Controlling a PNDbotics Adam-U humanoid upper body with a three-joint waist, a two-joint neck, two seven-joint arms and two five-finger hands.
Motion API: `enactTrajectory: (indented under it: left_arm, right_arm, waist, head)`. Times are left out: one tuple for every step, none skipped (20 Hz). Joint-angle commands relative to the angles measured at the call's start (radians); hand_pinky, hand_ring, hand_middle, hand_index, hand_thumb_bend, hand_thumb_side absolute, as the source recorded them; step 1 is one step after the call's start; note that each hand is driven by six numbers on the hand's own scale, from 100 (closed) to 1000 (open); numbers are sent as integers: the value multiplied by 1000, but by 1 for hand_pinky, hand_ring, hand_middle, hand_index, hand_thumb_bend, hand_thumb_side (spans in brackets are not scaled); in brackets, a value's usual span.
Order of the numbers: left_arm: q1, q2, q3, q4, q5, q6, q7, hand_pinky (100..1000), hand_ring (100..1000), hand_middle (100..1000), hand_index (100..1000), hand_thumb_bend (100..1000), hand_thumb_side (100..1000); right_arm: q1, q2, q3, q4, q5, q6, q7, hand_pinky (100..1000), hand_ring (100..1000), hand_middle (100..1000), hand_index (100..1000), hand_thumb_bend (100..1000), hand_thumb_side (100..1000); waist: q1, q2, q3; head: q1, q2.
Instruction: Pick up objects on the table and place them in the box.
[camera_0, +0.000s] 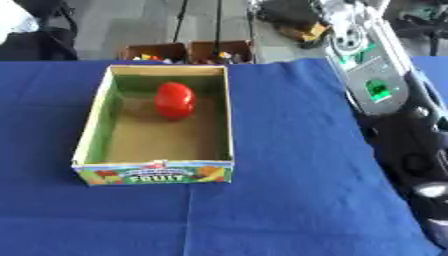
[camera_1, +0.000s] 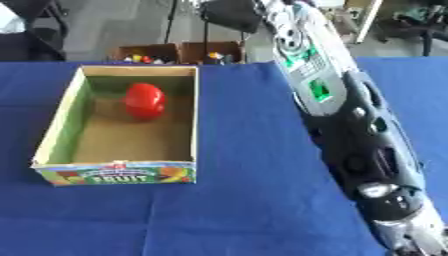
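Observation:
An open cardboard box (camera_0: 92, 131) with green inner walls and a "FRUIT" label on its front stands left of centre on the blue table (camera_0: 289, 150). A rounded red object (camera_0: 174, 99) lies inside it, towards the far end. My right arm (camera_1: 350, 125), silver above and black below, runs down the right side of the view, well clear of the box. Its hand is at the top of both views, and my left hand shows in neither view.
Beyond the table's far edge stand two brown crates (camera_0: 188, 51) holding small coloured things. Dark equipment and stands fill the floor behind. Blue cloth spreads in front of the box and between the box and my right arm.

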Motion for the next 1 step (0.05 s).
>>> enactTrajectory:
  left_arm:
    - [-6, 37, 14, -14, -25, -14, -4, 837, 918, 833, 875, 100, 1000]
  right_arm:
    - [21, -73, -45, -95, -55, 5, -9, 731, 895, 874, 899, 100, 697]
  waist:
    - [36, -54, -31]
  head:
    - [47, 32]
